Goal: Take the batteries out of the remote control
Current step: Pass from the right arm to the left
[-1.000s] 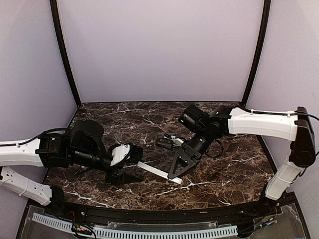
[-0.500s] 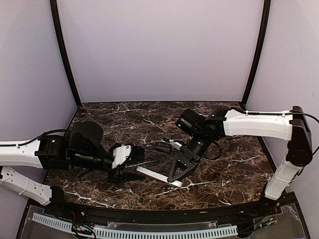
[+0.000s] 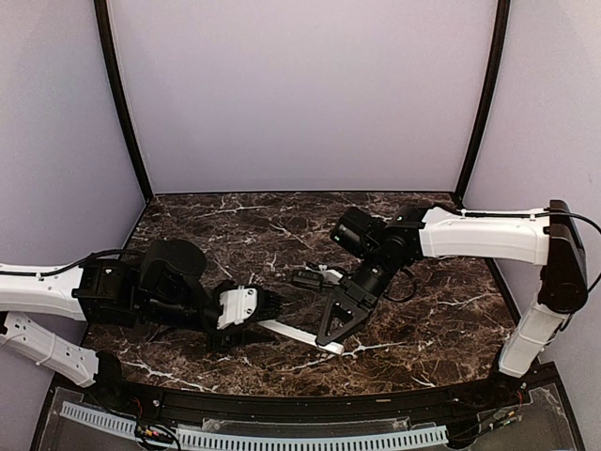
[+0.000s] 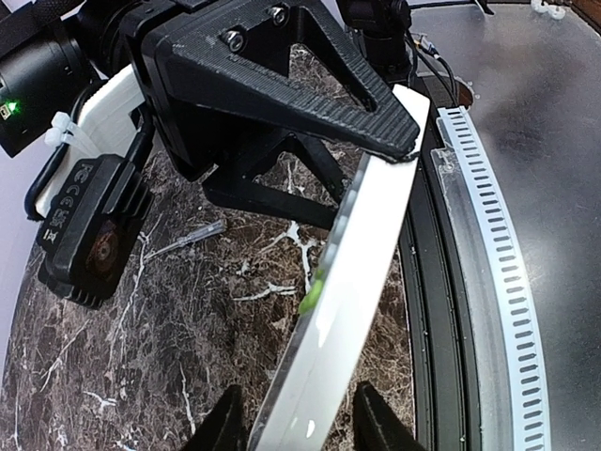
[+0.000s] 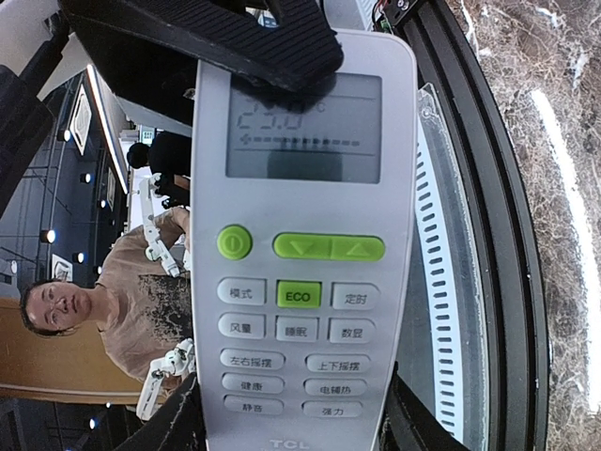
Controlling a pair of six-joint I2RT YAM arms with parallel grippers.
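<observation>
Right wrist: remote (image 5: 302, 235) reads ECO, TCL; right tool (image 5: 293, 418) holds it; left tool (image 4: 302, 423) unclear

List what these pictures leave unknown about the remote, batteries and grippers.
- Batteries: none show. The remote shows its button face in the right wrist view and is edge-on in the left wrist view, so its back is hidden.
- Left gripper: fingertips cut by the left wrist view's bottom edge, so contact with the remote is unclear.
- Remote's near end: cut off by the right wrist view's bottom edge.
- Small dark item behind the right gripper: too small in the top view.
</observation>
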